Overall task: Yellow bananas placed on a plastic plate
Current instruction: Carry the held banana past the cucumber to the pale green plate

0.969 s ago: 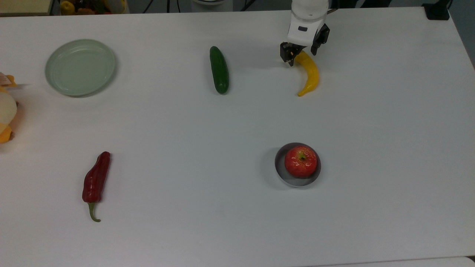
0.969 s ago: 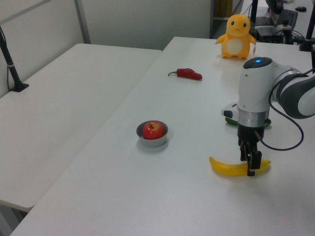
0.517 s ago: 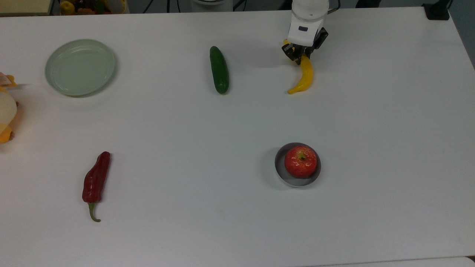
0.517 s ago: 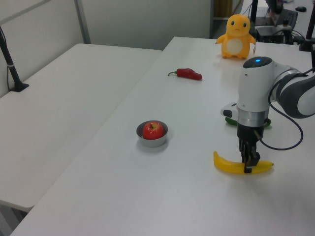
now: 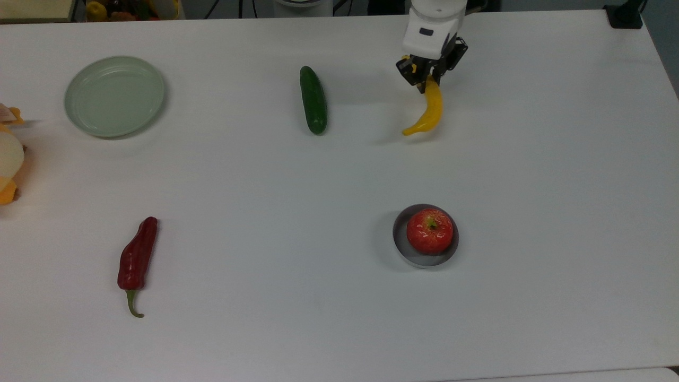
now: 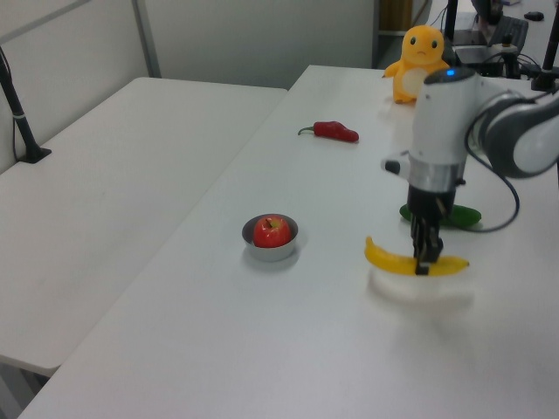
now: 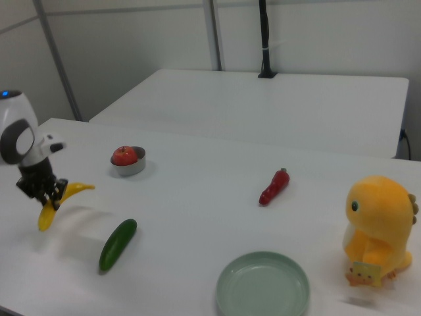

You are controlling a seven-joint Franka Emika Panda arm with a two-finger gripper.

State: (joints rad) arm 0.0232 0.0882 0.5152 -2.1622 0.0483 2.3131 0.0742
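Pincer (image 5: 426,79) clamping banana (image 5: 427,111) around its middle, lifting it clear of counter (image 5: 339,318); held roughly level, shadow beneath; plate (image 5: 114,96) waiting well apart, beyond cucumber (image 5: 313,100), needing clearance.

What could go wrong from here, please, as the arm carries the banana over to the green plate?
The claw pinches the banana near its middle, so the free ends could swing or it could slip out. In the top view, the cucumber lies between the banana and the plate; a low carry might clip it.
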